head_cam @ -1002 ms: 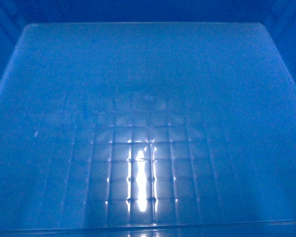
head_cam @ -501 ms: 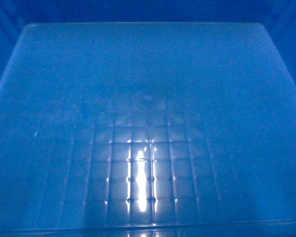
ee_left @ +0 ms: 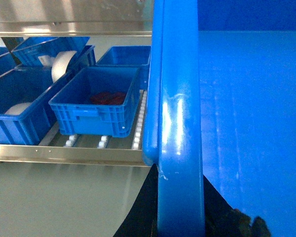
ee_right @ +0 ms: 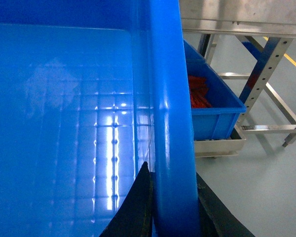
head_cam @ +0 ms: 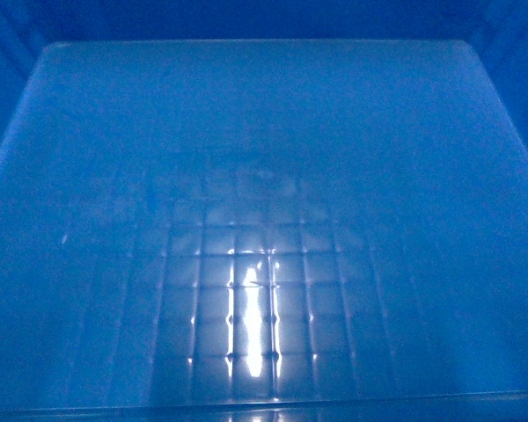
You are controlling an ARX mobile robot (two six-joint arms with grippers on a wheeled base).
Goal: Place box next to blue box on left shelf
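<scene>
The box [head_cam: 264, 176], a large bright-blue crate, fills the head view with its gridded floor and hides both grippers there. In the left wrist view my left gripper [ee_left: 180, 200] is shut on the box's thick left rim [ee_left: 180, 123], one black finger on each side. My right gripper [ee_right: 172, 197] is shut the same way on the right rim [ee_right: 165, 98]. Beyond the left rim, a smaller blue box [ee_left: 96, 98] holding something red sits on the rollers of a metal shelf [ee_left: 64, 153], just left of the held box's far corner.
More blue bins [ee_left: 17, 98] with white rolls [ee_left: 61, 64] stand further left on the shelf, under a steel shelf board [ee_left: 69, 19]. On the right, another blue bin [ee_right: 212, 103] with red contents sits low beside a perforated metal frame [ee_right: 259, 74]. Grey floor lies below.
</scene>
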